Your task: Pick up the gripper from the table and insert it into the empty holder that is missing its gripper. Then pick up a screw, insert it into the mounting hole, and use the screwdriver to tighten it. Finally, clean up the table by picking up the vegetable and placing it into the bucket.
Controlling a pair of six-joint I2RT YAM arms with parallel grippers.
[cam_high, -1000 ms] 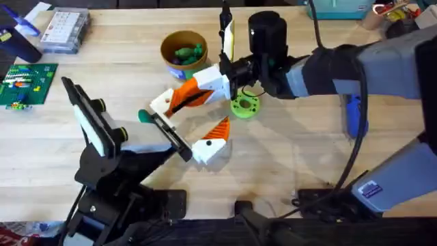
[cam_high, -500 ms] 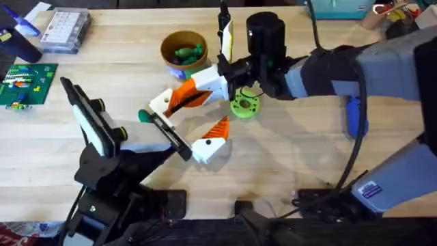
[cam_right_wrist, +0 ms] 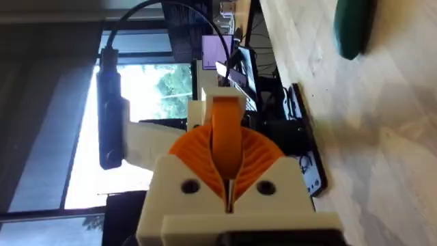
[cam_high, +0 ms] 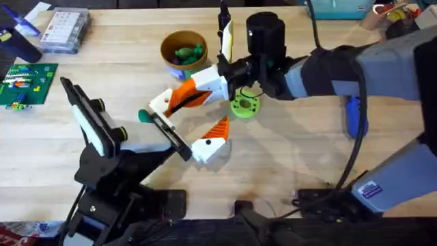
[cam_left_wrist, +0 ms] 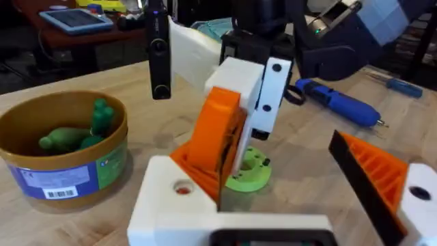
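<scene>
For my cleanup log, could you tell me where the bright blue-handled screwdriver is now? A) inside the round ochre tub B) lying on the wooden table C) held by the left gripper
B: the blue-handled screwdriver lies flat on the wooden table, no gripper touching it.

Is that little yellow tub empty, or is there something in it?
Not empty. The bucket stands upright with green vegetable pieces lying inside it.

Partly hidden in the overhead view behind the right arm's sleeve: the blue screwdriver (cam_high: 352,115). Cut off at the left wrist view's edge: the holder's mounted orange finger (cam_left_wrist: 382,179). Too small to read: bucket label (cam_left_wrist: 65,181).
</scene>
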